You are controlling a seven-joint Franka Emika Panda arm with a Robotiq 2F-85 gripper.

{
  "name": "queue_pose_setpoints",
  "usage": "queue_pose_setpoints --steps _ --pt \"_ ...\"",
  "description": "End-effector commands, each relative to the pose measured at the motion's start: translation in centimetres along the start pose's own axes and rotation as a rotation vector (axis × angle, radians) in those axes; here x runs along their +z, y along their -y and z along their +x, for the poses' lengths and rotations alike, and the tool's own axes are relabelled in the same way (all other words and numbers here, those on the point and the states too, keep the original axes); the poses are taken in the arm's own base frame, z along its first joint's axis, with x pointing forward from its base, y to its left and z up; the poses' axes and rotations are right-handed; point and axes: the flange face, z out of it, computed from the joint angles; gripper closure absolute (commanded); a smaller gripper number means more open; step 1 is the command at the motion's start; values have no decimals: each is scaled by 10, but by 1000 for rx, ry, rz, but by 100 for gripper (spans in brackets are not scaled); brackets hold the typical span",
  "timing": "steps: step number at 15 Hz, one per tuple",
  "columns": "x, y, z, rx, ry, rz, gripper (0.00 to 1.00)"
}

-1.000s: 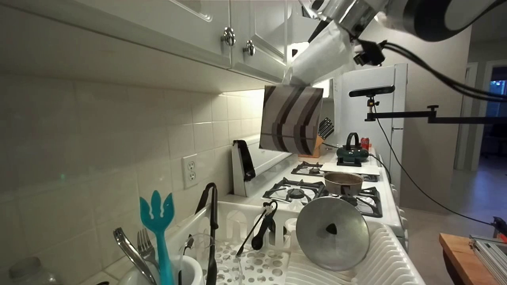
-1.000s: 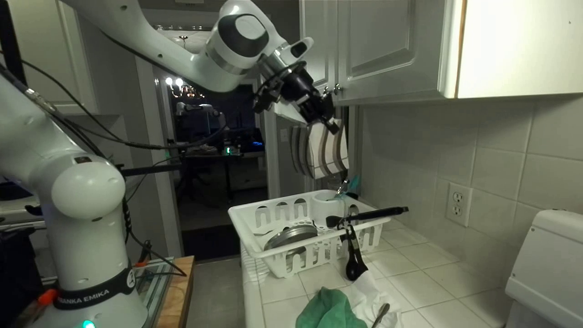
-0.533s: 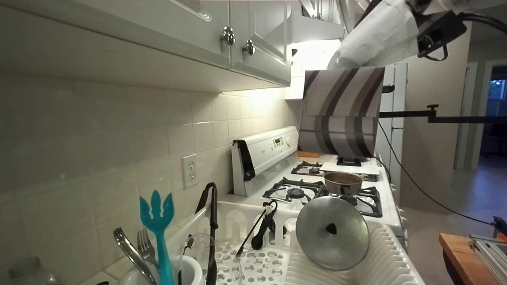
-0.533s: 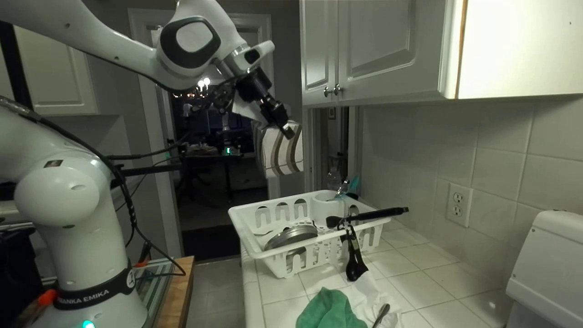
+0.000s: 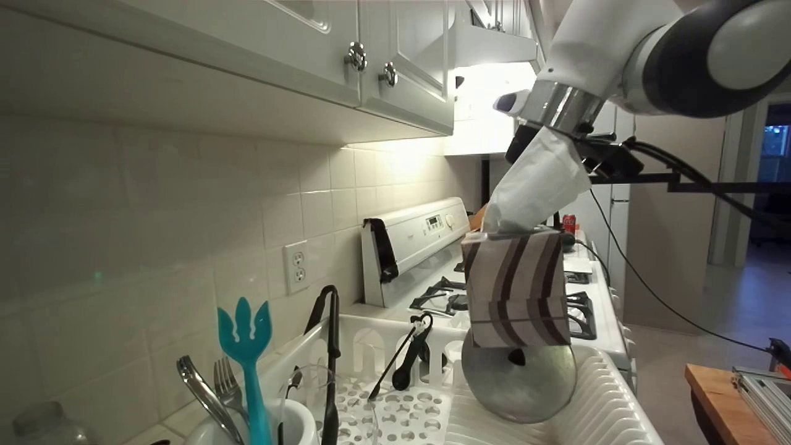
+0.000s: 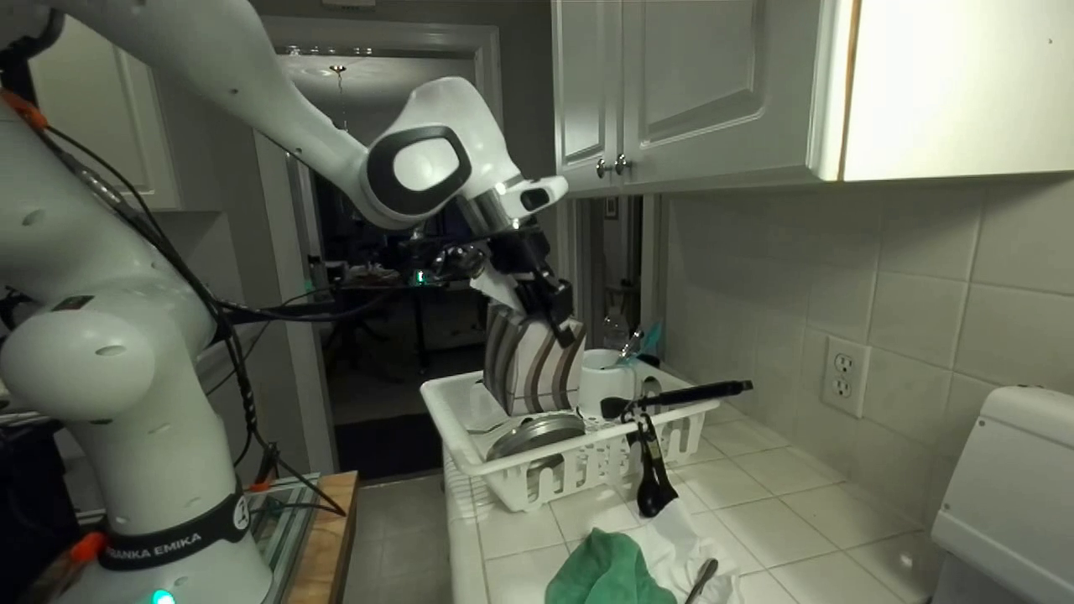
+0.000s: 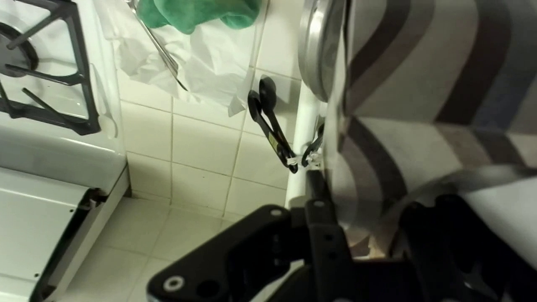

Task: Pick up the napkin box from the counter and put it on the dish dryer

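The napkin box (image 5: 519,290) hangs a little tilted over the dish dryer (image 6: 503,486), its stripes running down the sides. In both exterior views it overlaps the metal lid (image 5: 525,389), so I cannot tell whether the 2 touch. The gripper (image 7: 371,199) is pinching the box near its upper edge: 1 jaw lies along the outside of a panel, and the other seems to reach in at the top beside the white tissue (image 5: 537,182), though it is dark there.

It should handle as light, thin card: stiff along its edges, softer mid-panel, and probably smooth enough to slide if the squeeze slackens. Too hard a squeeze could crease it. The edge is the right place to hold; the tissue would likely tear or pull free. Held at 1 edge only, the box may swing or twist, so a slow descent makes sense, base first, onto the dotted tray (image 5: 426,398), which an exterior view shows left of the lid, rather than onto the lid's slope.
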Motion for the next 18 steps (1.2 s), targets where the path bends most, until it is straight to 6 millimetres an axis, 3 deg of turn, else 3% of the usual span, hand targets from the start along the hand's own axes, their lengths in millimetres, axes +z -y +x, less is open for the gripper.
queue_pose_setpoints --steps 1,7,13,18 --pt "45 28 42 -120 27 25 99" --pt "48 84 88 -214 -70 46 99" --pt "86 126 83 -164 -10 7 99" --pt "115 148 92 -24 -58 -5 99"
